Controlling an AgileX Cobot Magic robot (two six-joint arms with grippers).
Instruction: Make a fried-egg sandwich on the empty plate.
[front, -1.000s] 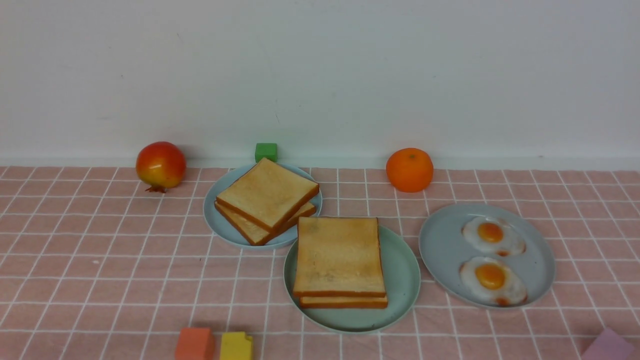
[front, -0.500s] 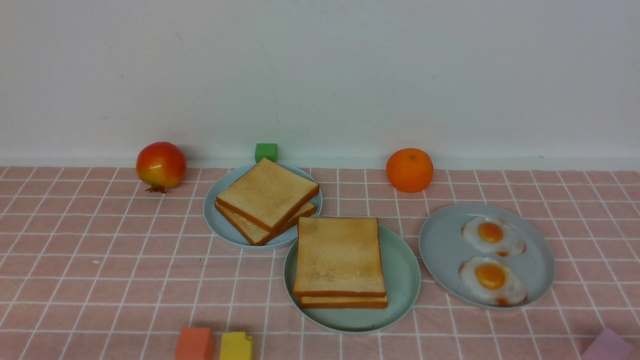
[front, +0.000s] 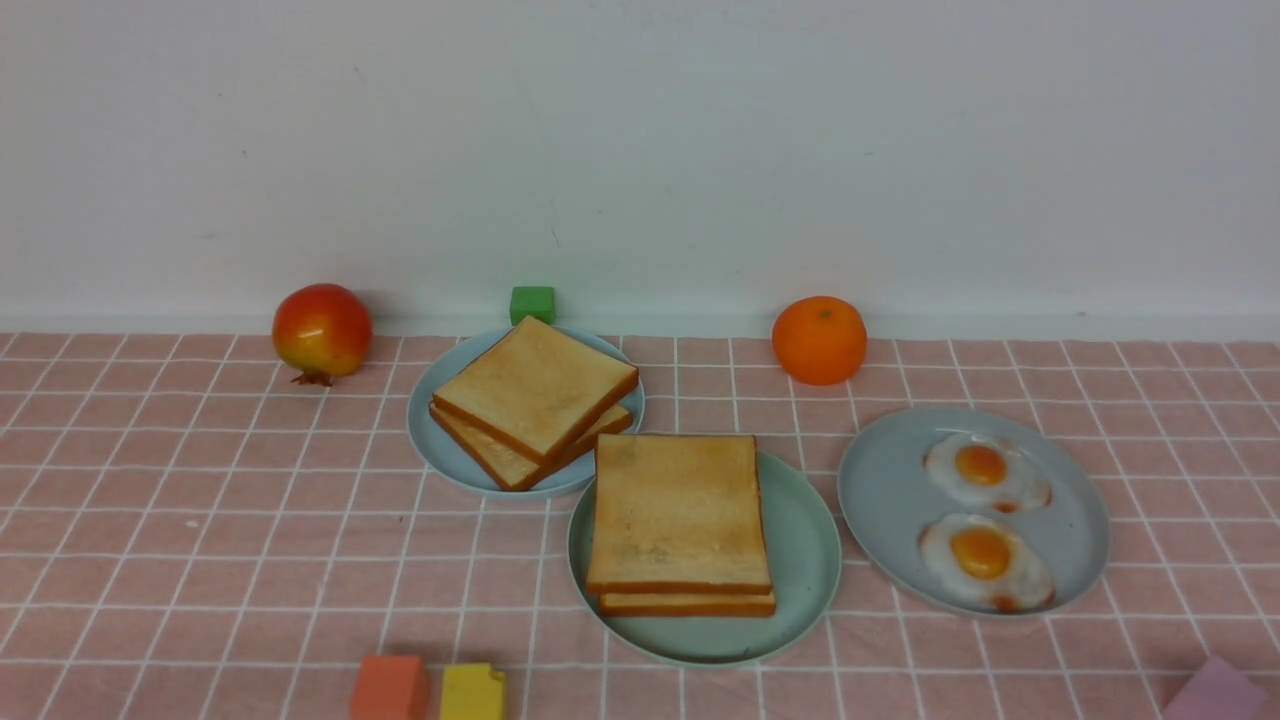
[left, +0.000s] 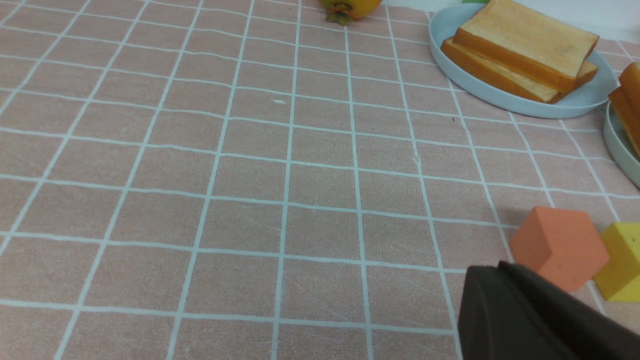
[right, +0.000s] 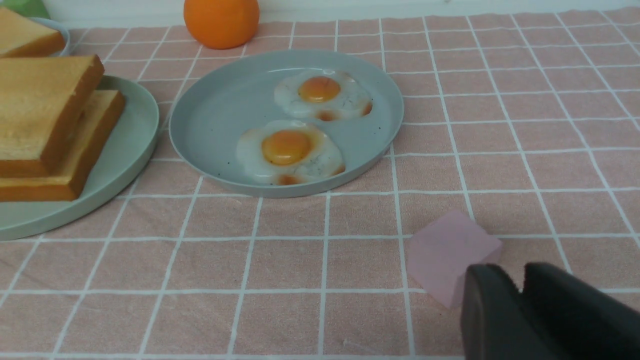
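Two square golden-brown toast slices (front: 678, 510) lie stacked on the mint-green plate (front: 805, 560) at the table's front middle; they also show in the right wrist view (right: 45, 110). No egg shows between them. Two fried eggs (front: 985, 470) (front: 985, 558) lie on the grey-blue plate (front: 885, 490) to the right. Neither gripper shows in the front view. My left gripper (left: 492, 270) is shut and empty, low over the cloth beside an orange block (left: 557, 245). My right gripper (right: 520, 277) is part open and empty, just near side of a pink block (right: 447, 252).
Another toast pile (front: 535, 395) lies on a grey-blue plate (front: 425, 430) at back left. A pomegranate (front: 321, 330), a green block (front: 531, 303) and an orange (front: 818, 339) stand near the wall. Orange (front: 390, 688), yellow (front: 472, 692) and pink (front: 1215, 690) blocks sit at the front edge.
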